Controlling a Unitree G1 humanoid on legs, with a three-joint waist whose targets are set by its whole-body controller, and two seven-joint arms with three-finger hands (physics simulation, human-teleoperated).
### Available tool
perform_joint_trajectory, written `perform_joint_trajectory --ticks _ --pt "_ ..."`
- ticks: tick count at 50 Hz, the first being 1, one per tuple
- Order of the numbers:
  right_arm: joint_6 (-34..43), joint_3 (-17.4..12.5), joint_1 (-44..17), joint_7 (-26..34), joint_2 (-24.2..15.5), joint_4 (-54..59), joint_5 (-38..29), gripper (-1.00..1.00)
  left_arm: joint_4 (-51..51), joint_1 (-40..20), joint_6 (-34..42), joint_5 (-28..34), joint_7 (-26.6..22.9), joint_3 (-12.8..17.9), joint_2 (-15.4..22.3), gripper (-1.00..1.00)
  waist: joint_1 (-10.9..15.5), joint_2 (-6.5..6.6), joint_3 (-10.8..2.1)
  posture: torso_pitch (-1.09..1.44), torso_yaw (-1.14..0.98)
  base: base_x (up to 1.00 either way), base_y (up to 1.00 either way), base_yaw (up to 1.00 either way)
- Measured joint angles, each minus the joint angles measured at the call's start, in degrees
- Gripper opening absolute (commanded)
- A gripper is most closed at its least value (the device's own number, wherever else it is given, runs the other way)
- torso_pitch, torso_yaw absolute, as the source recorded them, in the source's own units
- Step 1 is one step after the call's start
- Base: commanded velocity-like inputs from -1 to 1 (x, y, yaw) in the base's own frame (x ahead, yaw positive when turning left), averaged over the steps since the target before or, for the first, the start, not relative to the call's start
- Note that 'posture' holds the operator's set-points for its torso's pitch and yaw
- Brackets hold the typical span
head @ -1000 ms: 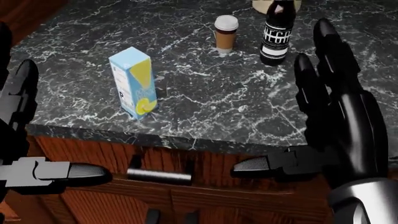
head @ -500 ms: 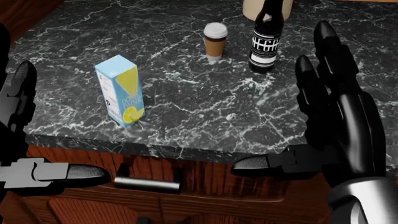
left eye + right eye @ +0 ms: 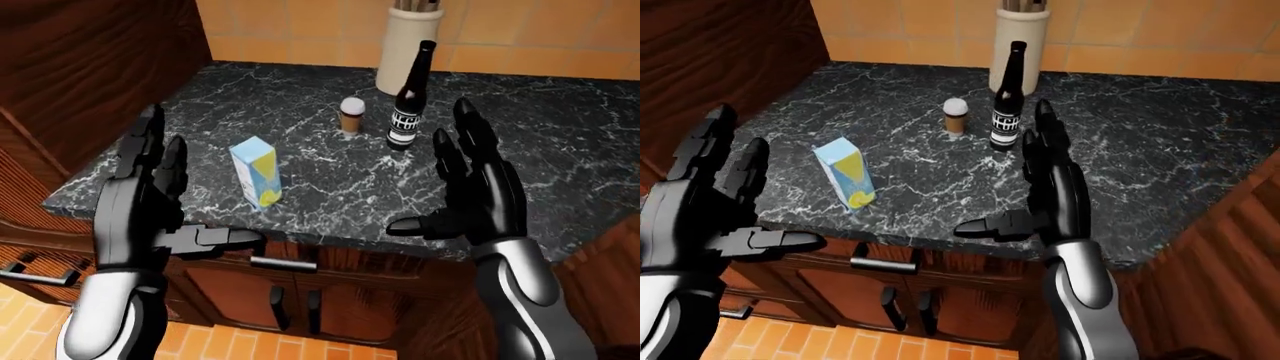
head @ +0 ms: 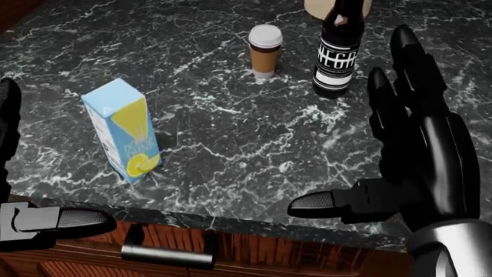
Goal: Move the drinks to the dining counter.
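A dark marbled counter is seen from above, with wooden cabinet doors and a metal handle below its near edge. Three drinks are set on it, all upright and apart from one another. A light-blue juice carton with a yellow drop on its face is placed near the counter's lower edge in the head view, left of centre, with a bare strip of stone between it and the rim. A small brown coffee cup with a white lid is found toward the top of that view, and a dark bottle with a black-and-white label is stood just to its right, the two near each other but not touching. Above the bottle in the left-eye view, a tall cream crock is set against the tiled wall. Open stone is left between the carton and the cup-and-bottle pair, and a wide bare stretch is seen to the right of the bottle in the eye views. The left hand is held off the counter's lower-left edge, fingers spread and thumb out, with nothing in it. The right hand is raised over the counter's lower-right part, below and to the right of the bottle, its fingers extended and apart, thumb pointed leftward, nothing grasped.
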Motion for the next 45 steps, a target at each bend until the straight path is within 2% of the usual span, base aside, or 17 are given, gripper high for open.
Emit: perform_joint_trajectory --ticks 5,11,18,27,35,45 --pt "0.1 -0.6 -0.5 -0.5 -0.2 -1.3 0.4 1.0 -0.4 0.1 -0.5 -1.0 0.0 0.1 0.3 1.0 0.3 -0.07 -0.39 0.0 0.0 0.0 0.0 0.0" --pt "2.3 -1.7 -2.3 -1.6 -0.8 -1.0 1.2 1.0 -0.1 0.1 -0.3 -1.5 0.3 0.1 0.6 1.0 0.4 0.06 -0.06 0.0 0.0 0.0 0.0 0.0" --pt "5.7 -3.1 -10.8 -4.8 -3.7 3.3 1.1 1.0 -1.1 -0.8 0.9 -2.2 0.7 0.3 1.0 1.0 0.3 0.21 -0.02 0.0 0.0 0.0 0.0 0.0" --pt "2.9 -4.7 -24.9 -7.8 -8.7 25.7 0.9 1.0 1.0 0.5 -1.4 -1.5 0.3 -0.7 0.8 1.0 0.3 0.46 0.12 0.0 0.0 0.0 0.0 0.0" --pt "-3.9 -2.0 -33.4 -7.9 -9.9 43.5 -1.1 1.0 1.8 0.5 -2.3 0.0 -0.3 -1.6 0.4 1.0 0.3 0.44 0.09 0.0 0.0 0.0 0.0 0.0" --pt "-10.4 -1.6 -42.3 -8.0 -11.3 59.6 -3.9 1.0 2.9 0.7 -3.3 1.1 -1.0 -1.9 0.1 1.0 0.6 0.25 -0.25 0.0 0.0 0.0 0.0 0.0"
